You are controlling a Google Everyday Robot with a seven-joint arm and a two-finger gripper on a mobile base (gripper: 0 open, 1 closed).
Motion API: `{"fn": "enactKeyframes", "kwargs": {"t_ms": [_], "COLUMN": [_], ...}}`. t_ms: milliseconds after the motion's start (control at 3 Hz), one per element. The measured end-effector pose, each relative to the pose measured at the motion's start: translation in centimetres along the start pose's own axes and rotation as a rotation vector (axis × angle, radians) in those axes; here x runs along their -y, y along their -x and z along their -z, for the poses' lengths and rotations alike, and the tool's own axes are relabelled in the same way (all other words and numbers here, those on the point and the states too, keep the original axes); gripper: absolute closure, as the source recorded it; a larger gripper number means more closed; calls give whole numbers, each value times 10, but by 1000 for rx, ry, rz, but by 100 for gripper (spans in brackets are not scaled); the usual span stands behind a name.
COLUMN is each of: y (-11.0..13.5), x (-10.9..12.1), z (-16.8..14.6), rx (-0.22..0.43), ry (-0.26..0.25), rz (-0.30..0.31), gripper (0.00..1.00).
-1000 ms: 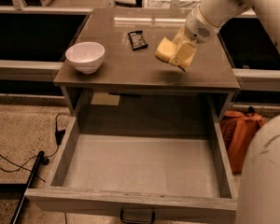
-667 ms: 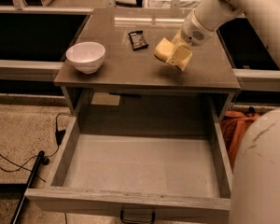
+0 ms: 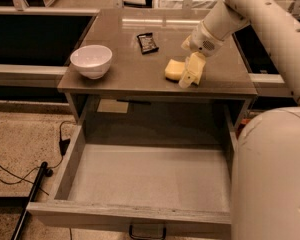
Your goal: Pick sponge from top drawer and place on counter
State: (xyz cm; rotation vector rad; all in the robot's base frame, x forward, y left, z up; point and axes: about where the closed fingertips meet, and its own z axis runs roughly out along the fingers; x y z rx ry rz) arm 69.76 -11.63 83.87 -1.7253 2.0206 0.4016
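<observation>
The pale-yellow sponge (image 3: 173,69) rests on the grey-brown counter (image 3: 125,76), right of its middle and near the front edge. My gripper (image 3: 188,78) hangs from the white arm straight over the counter and touches the sponge's right side. The top drawer (image 3: 130,213) is pulled fully out below the counter. Its grey bottom holds nothing, and its dark handle (image 3: 147,232) shows at the front.
A white bowl (image 3: 91,60) stands at the counter's left front. A small dark packet (image 3: 147,42) lies behind the sponge. My white body (image 3: 272,179) fills the right side beside the drawer. Black cables (image 3: 25,171) lie on the speckled floor at the left.
The gripper has come down and towards the counter's front with the sponge. The sponge was held above the counter and now lies on it.
</observation>
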Motion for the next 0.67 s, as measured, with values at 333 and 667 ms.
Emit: {"fn": "enactKeyframes", "kwargs": {"t_ms": [333, 667], "y": [-14, -30], "x": [-9, -18], "z": [29, 62], "rx": [30, 3], "ry": [1, -61], "rz": [41, 133], "gripper": [0, 0]}}
